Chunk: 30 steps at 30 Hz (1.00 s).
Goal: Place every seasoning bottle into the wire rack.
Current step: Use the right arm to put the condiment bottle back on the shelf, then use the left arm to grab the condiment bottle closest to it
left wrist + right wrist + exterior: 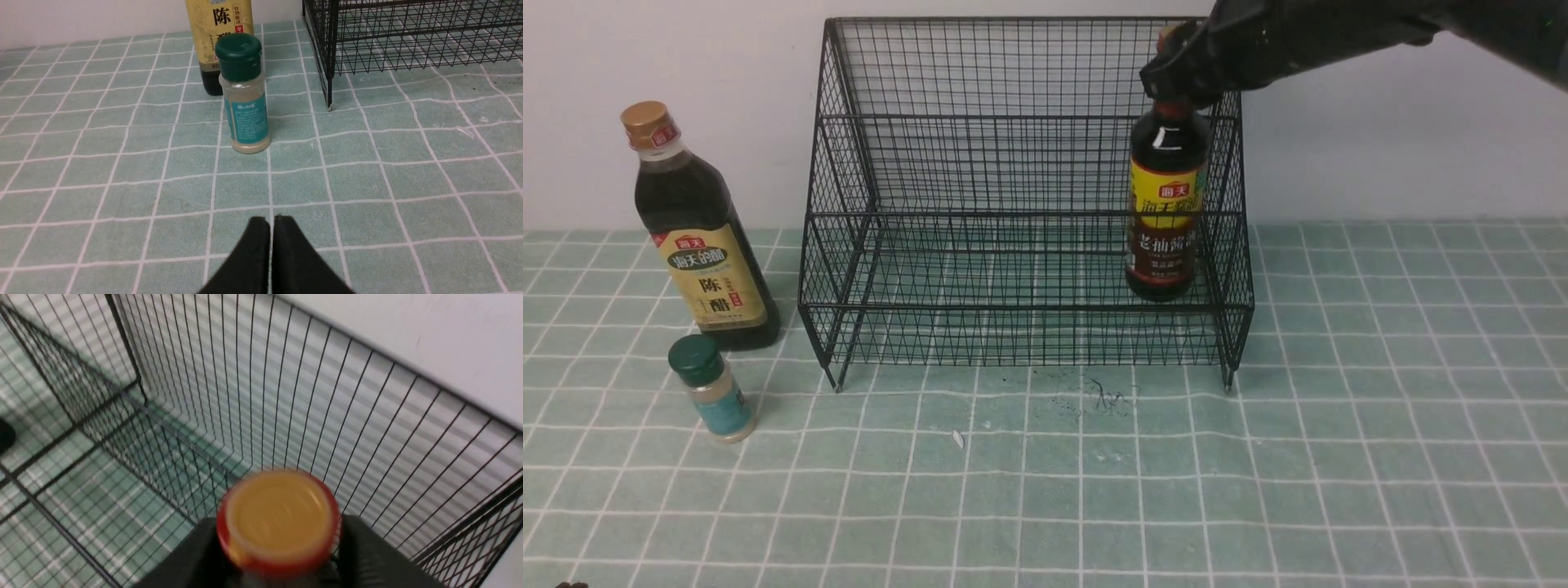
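Note:
The black wire rack [1025,204] stands at the back centre. The dark bottle with the brown-red neck and yellow-and-maroon label [1166,212] stands upright on the rack's lower tier, at its right end. My right gripper [1180,73] is closed round its top; in the right wrist view the fingers [367,555] flank the orange-and-red cap [280,516]. The gold-capped bottle with the beige label [698,237] and the small green-capped shaker [712,390] stand on the table left of the rack. My left gripper [271,220] is shut and empty, low over the cloth, short of the shaker [244,94].
A green checked cloth [1380,449] covers the table, with a white wall behind. The rack's near left leg [329,107] stands close to the right of the shaker. A small white scrap [958,439] and dark specks lie in front of the rack.

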### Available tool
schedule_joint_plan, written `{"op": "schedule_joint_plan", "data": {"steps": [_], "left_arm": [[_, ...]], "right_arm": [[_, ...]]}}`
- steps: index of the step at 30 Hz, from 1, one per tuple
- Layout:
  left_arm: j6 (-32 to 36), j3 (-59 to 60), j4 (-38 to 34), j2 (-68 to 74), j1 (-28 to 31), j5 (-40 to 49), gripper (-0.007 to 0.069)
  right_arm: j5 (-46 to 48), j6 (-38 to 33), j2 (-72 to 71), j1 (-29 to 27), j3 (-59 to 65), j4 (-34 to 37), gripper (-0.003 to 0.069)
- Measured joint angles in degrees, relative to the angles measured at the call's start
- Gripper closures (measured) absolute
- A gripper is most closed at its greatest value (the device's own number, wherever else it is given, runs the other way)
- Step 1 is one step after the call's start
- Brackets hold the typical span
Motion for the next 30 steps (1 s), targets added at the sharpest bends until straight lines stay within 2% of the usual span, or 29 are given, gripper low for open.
{"op": "schedule_joint_plan", "data": {"steps": [5,9,13,16,18,19,20,21,26,30], "left_arm": [[0.0,0.0,0.0,0.0,0.0,0.0,0.0631],[0.0,0.0,0.0,0.0,0.0,0.0,0.0631],[0.0,0.0,0.02,0.0,0.0,0.0,0.0631],[0.0,0.0,0.02,0.0,0.0,0.0,0.0631],[0.0,0.0,0.02,0.0,0.0,0.0,0.0631],[0.0,0.0,0.02,0.0,0.0,0.0,0.0631],[0.0,0.0,0.02,0.0,0.0,0.0,0.0631],[0.0,0.0,0.02,0.0,0.0,0.0,0.0631],[0.0,0.0,0.02,0.0,0.0,0.0,0.0631],[0.0,0.0,0.02,0.0,0.0,0.0,0.0631]], "right_arm": [[0.24,1.76,-2.41,0.0,-0.11,-0.52,0.0151],[1.08,4.48,-6.71,0.0,-0.11,-3.29,0.0152],[5.58,9.3,-14.31,0.0,-0.11,-9.31,0.0241],[10.93,14.77,-21.63,0.0,-0.11,-15.21,0.0382],[14.76,18.05,-26.4,0.0,-0.11,-19.46,0.0509],[15.48,18.84,-27.46,0.0,-0.11,-20.88,0.0534],[18.23,22.79,-32.4,0.0,-0.11,-24.29,0.0612],[19.93,25.13,-35.25,0.0,-0.11,-25.66,0.0638],[23.07,32.47,-51.44,0.0,9.17,-28.77,0.067],[15.95,38.92,-68.22,0.0,26.27,-29.17,0.0671]]}}
